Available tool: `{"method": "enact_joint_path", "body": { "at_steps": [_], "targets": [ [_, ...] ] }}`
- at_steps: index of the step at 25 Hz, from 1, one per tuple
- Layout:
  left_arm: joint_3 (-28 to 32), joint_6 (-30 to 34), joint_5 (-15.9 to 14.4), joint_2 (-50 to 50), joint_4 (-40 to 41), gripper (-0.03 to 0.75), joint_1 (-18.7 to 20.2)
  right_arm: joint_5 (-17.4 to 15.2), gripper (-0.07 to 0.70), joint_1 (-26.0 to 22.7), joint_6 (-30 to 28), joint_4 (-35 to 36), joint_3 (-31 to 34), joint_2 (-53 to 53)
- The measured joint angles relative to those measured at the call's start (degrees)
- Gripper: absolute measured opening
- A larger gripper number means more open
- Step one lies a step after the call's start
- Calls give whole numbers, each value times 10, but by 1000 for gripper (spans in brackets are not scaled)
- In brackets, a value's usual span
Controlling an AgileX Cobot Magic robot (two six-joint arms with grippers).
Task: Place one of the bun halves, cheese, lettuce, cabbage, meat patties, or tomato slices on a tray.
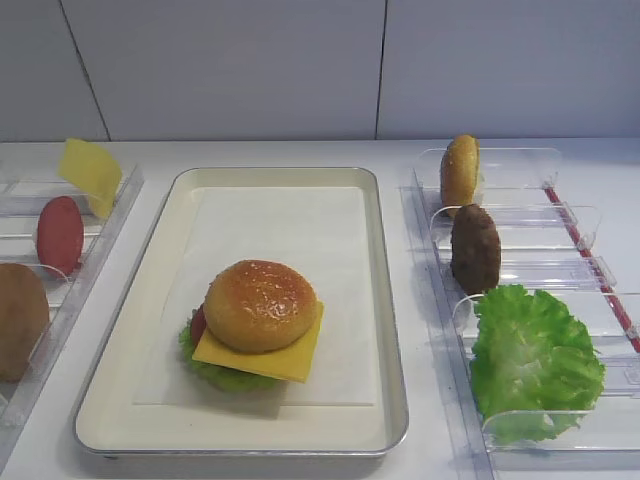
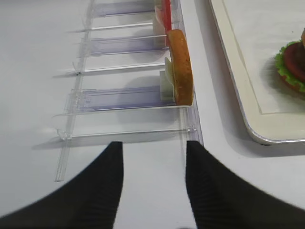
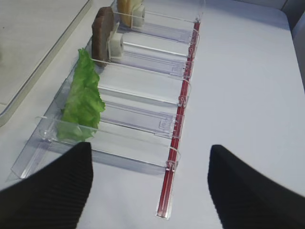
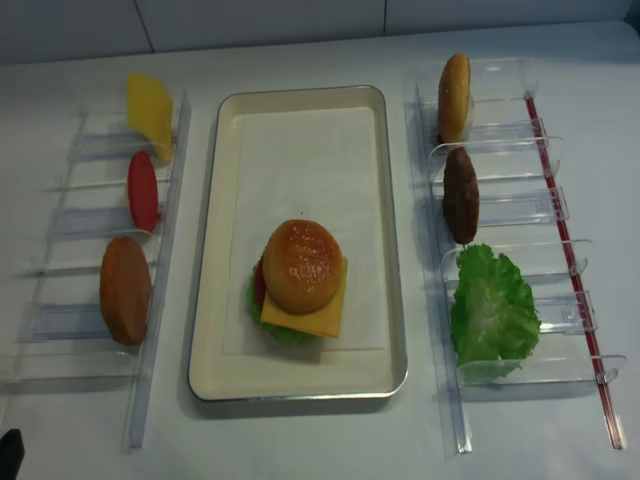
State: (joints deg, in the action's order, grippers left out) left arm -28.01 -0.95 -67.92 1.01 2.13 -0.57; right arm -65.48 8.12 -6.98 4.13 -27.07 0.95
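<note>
While racks (image 4: 500,215) hold spares, tray (image 4: 225,250) carries stacked burger (image 4: 300,280)

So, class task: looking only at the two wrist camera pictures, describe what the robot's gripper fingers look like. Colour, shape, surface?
In both wrist views only the fingers show. The right gripper has two broad black fingers with a fine ribbed texture, tapering towards rounded tips. The left gripper has matching black ribbed fingers. No cables, markings or arm links are visible in any view.

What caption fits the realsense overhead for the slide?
Assembled burger topped by a bun half sits on the tray, flanked by clear racks of spare ingredients.
</note>
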Motion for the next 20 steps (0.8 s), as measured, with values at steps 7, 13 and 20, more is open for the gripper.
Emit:
{"method": "enact_joint_path", "body": {
  "at_steps": [7, 13, 20],
  "targets": [
    [0, 0, 0, 0, 0, 326, 0, -1, 535, 0, 0, 0, 0, 0],
    [0, 0, 0, 0, 0, 326, 0, -1, 532, 0, 0, 0, 0, 0],
    [0, 0, 0, 0, 0, 326, 0, -1, 532, 0, 0, 0, 0, 0]
  ]
}}
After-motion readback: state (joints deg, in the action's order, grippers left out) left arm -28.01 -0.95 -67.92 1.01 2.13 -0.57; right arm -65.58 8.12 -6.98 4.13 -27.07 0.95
